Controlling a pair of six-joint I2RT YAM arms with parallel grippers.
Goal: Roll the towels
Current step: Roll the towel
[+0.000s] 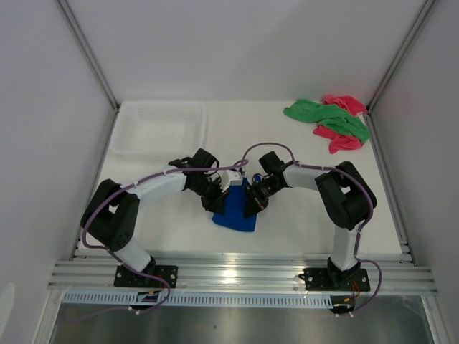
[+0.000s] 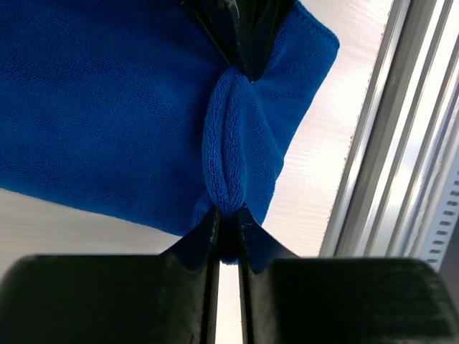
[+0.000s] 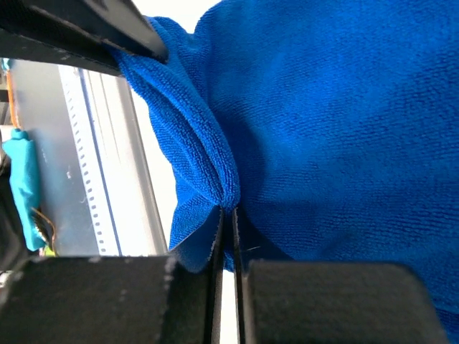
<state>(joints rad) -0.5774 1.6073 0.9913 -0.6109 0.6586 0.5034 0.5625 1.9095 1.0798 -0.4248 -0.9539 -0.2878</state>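
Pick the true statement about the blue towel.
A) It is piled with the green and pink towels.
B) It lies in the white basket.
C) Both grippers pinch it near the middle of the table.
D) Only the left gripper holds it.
C: the left gripper and the right gripper are each shut on a fold of the blue towel, far from the basket, the green towel and the pink towel.

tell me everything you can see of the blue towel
The blue towel is royal blue, soft terry-like cloth with a stitched hem. It is spread mostly flat, not rolled, over the front middle of the table. The left gripper and right gripper each pinch a fold of its edge, fingers shut.
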